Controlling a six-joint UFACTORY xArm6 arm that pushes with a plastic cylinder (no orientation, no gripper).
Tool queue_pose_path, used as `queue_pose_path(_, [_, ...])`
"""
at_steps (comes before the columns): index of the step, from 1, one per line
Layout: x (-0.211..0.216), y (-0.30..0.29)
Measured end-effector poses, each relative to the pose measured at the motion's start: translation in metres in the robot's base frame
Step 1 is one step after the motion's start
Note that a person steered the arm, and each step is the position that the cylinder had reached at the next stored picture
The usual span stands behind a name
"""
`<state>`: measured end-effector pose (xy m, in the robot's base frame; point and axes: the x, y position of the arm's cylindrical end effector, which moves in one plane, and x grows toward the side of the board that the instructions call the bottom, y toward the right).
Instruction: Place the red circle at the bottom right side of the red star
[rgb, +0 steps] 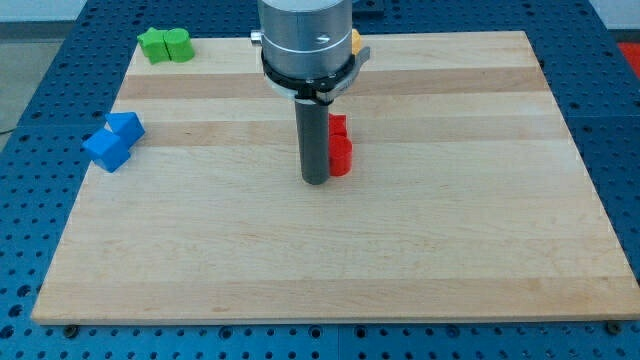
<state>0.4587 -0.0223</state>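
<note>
My tip (317, 181) rests on the board near its middle. Right beside it on the view's right sit two red blocks, one above the other. The upper red block (339, 127) and the lower red block (341, 157) are both partly hidden behind the rod, but I can tell that the lower is the circle and the upper the star. The tip touches or nearly touches the lower red block's left side.
Two green blocks (166, 45) sit at the board's top left corner. Two blue blocks (114, 140) sit at the left edge. An orange-yellow block (355, 42) peeks out behind the arm at the top. The wooden board (450, 230) lies on a blue perforated table.
</note>
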Motion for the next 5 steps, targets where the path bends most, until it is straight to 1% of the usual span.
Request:
queue_pose_path(1, [0.001, 0.002])
queue_pose_path(2, [0.025, 0.027])
queue_pose_path(3, [0.022, 0.084])
queue_pose_path(4, [0.002, 0.109])
queue_pose_path(5, [-0.013, 0.084])
